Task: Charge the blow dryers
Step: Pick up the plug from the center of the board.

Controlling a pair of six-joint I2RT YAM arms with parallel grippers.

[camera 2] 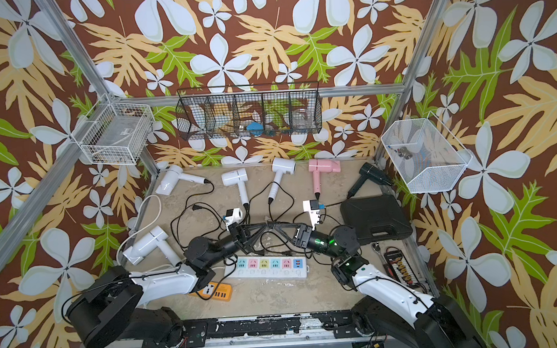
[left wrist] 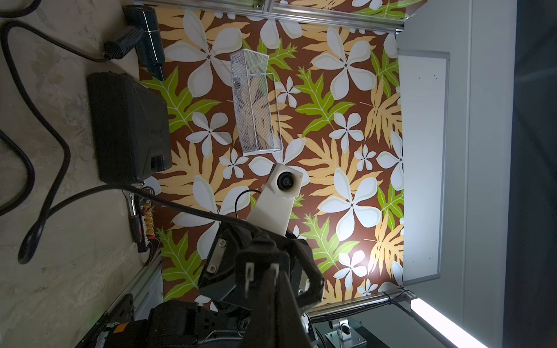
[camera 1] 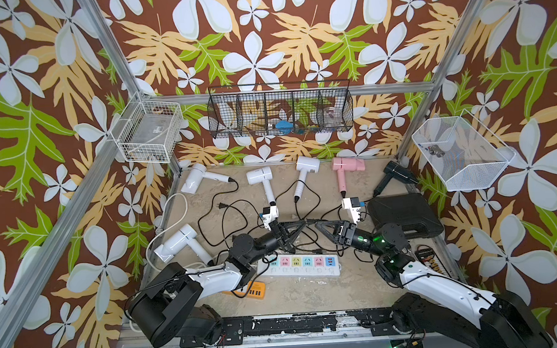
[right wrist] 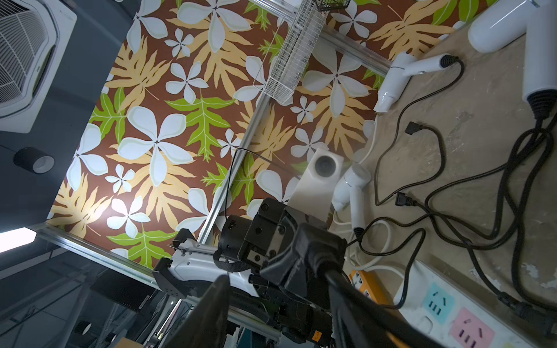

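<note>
Several blow dryers lie along the back of the table: white ones (camera 1: 201,178) (camera 1: 261,177) (camera 1: 305,170), a pink one (camera 1: 348,165) and a black one (camera 1: 398,172). Another white one (camera 1: 180,242) lies at the left. Their black cords tangle mid-table. My left gripper (camera 1: 302,224) (left wrist: 271,280) is shut on a black two-prong plug (left wrist: 262,268) (camera 1: 310,222), held above the table. My right gripper (camera 1: 316,225) (right wrist: 277,275) meets it tip to tip. Its fingers stand apart on either side of the plug, with a gap showing beside one finger.
A white power strip (camera 1: 299,266) with coloured sockets lies below the grippers, and an orange strip (camera 1: 251,290) sits under the left arm. A black case (camera 1: 405,215) and a bit set (camera 1: 429,258) are at the right. A loose plug (camera 1: 221,205) lies left of centre. Wire baskets hang on the walls.
</note>
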